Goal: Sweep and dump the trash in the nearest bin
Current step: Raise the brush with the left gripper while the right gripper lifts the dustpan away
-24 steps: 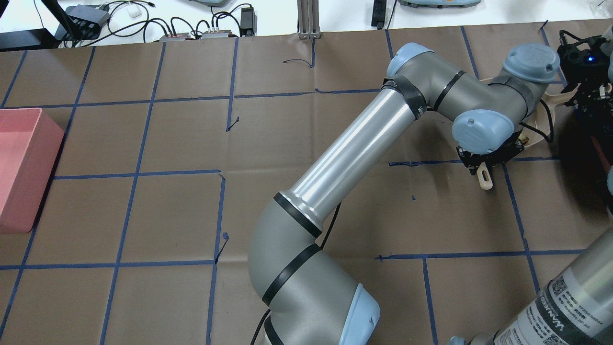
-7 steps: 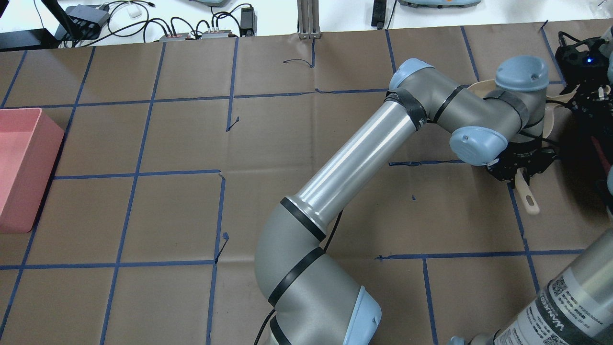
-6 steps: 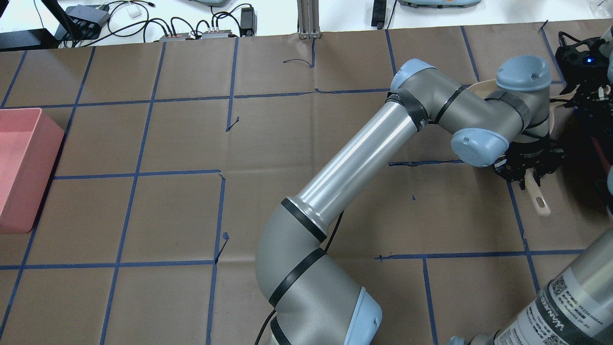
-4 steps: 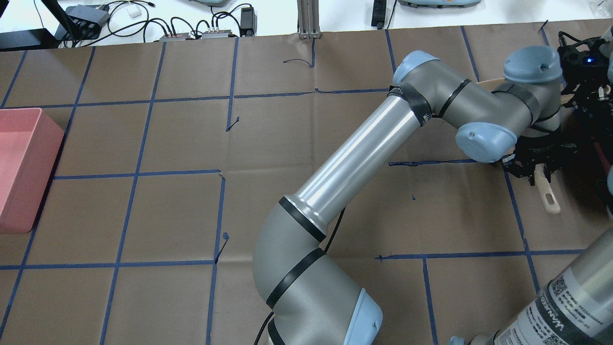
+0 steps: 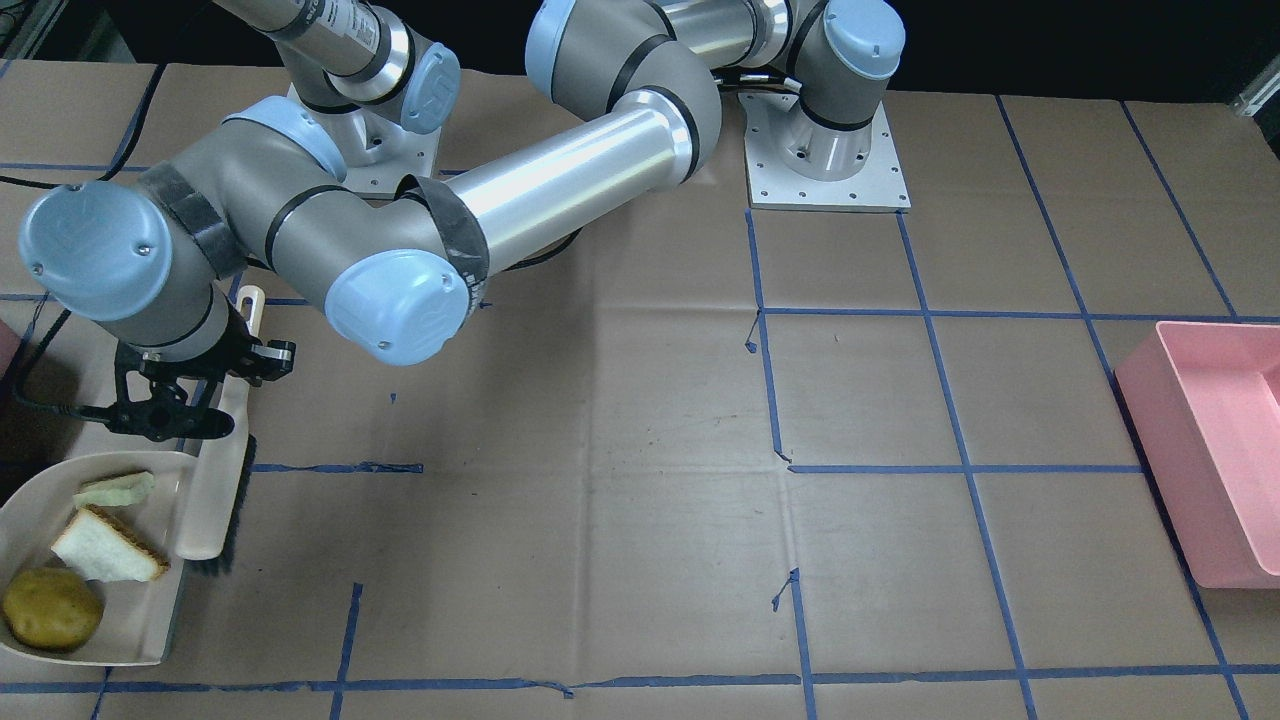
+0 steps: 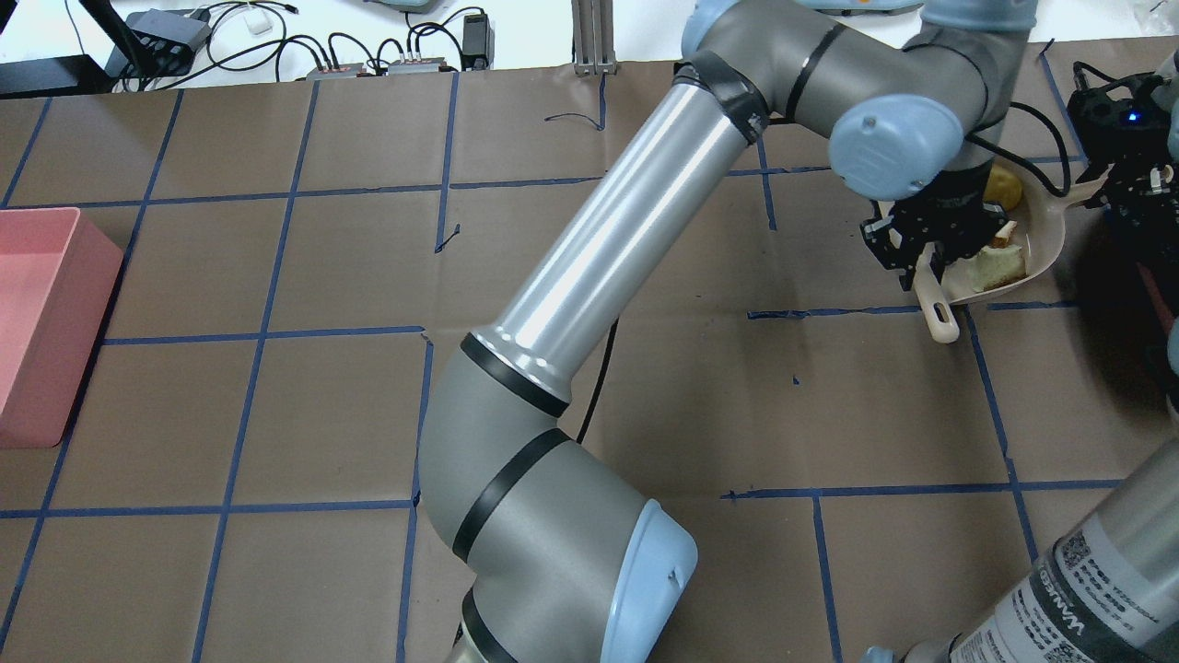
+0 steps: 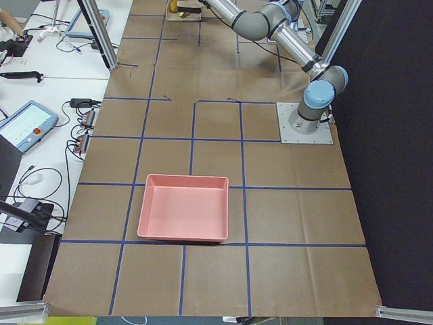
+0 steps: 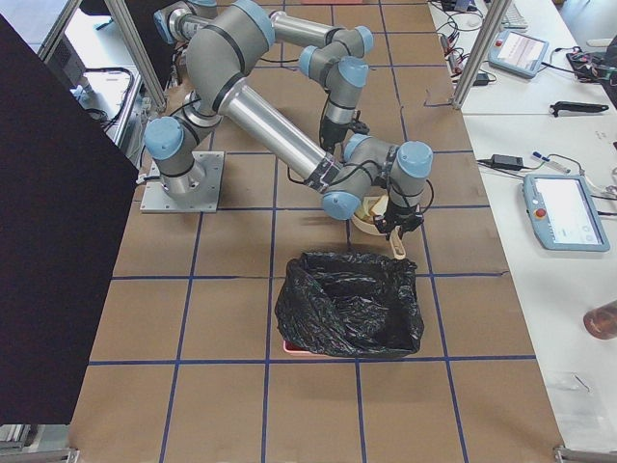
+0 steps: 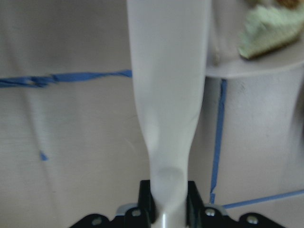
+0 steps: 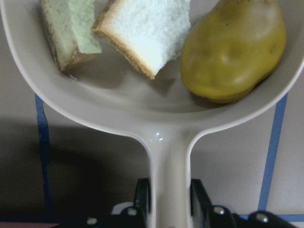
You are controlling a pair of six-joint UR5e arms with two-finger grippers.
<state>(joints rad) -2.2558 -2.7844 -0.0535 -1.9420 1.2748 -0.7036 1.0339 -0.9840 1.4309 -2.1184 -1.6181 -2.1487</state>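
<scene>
The cream dustpan (image 5: 150, 610) holds the trash: a yellow-brown potato-like lump (image 5: 50, 607) and two bread slices (image 5: 108, 548). They fill the right wrist view: lump (image 10: 232, 50), slices (image 10: 147, 31). My right gripper (image 10: 168, 190) is shut on the dustpan handle. My left gripper (image 5: 170, 405) is shut on the cream brush (image 5: 215, 480), whose bristles stand at the pan's open edge. The handle shows in the left wrist view (image 9: 168, 95). The bin (image 8: 347, 304), lined with a black bag, stands just beside the pan.
A big pink rectangular tub (image 5: 1215, 450) stands at the far end of the table on my left (image 6: 37, 322). My left arm (image 6: 626, 249) reaches across the table. Brown paper with blue tape lines covers the table.
My left arm has risen and lifted the brush. The dustpan with the lump and bread now shows from overhead.
</scene>
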